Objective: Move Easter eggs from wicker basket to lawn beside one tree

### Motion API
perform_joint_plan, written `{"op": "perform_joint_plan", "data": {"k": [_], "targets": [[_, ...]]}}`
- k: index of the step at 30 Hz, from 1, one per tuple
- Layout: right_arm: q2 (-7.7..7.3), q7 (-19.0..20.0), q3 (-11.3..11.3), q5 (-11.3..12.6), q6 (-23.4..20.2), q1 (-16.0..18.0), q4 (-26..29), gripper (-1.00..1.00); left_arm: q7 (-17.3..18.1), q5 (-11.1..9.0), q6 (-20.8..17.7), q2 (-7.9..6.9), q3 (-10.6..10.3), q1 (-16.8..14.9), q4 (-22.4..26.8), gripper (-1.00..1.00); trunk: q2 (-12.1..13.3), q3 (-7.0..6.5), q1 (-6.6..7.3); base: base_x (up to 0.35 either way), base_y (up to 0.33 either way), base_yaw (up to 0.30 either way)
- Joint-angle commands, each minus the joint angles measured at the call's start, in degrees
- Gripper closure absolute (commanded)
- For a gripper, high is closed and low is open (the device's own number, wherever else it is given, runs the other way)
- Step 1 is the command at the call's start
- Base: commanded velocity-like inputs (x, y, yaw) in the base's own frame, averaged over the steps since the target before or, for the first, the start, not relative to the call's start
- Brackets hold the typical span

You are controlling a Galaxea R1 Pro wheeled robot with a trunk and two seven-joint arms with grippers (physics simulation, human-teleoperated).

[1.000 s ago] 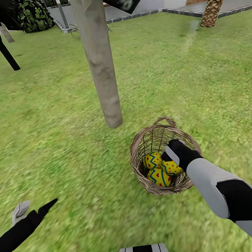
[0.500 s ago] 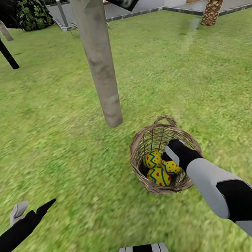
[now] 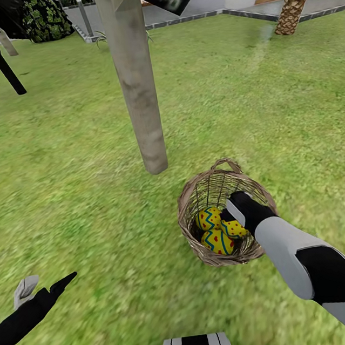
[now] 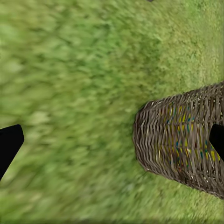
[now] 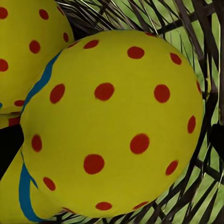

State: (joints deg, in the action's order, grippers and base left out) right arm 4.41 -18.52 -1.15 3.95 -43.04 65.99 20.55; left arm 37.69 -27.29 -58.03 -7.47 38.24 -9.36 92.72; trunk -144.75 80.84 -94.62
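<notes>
Almost nothing is changing from a second ago: the right gripper [image 3: 238, 219] is still sitting inside the round brown open-woven wicker basket [image 3: 190, 205], at the same spot beside the three bright yellow Easter eggs [image 3: 219, 231] with red dots and blue zigzags, which suggests the grasp is being settled and no egg is lifting yet, so all three are remaining in the basket. The basket is standing on the short green lawn [image 3: 74, 169], just to the near right of the pale grey-brown straight trunk of the tree [image 3: 137, 90], so any egg will be travelling only a short way. The right wrist view is adding what the head view is hiding: one red-dotted egg [image 5: 112, 123] is sitting between the two dark finger tips, which are standing wide on either side of it; whether they are touching it I cannot tell. The left gripper [image 3: 43, 287] is hovering low over the grass at the near left, fingers spread and holding nothing, and its wrist camera is showing the basket's outer wall [image 4: 179, 140] from the side, with egg colours glinting through the weave
</notes>
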Motion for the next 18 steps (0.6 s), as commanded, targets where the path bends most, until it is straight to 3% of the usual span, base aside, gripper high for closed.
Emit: {"op": "perform_joint_plan", "data": {"k": [1,4,18], "targets": [[-0.01,-0.38,-0.14,0.44,-0.21,0.01,0.08,-1.0,0.37,0.22,-0.24,0.0,0.08,-0.04,0.01,-1.0,-0.03,0.26,-0.02,0.0,0.0,0.0],[0.04,-0.38,-0.16,0.44,-0.21,0.01,0.1,-1.0,0.37,0.22,-0.24,0.0,0.04,-0.04,0.01,-1.0,-0.07,0.92,-0.09,0.0,0.0,0.0],[0.15,-0.32,-0.25,0.45,-0.27,0.01,0.1,-1.0,0.37,0.22,-0.24,0.0,0.15,-0.04,0.01,-1.0,-0.07,0.92,-0.09,0.0,0.0,0.0]]}}
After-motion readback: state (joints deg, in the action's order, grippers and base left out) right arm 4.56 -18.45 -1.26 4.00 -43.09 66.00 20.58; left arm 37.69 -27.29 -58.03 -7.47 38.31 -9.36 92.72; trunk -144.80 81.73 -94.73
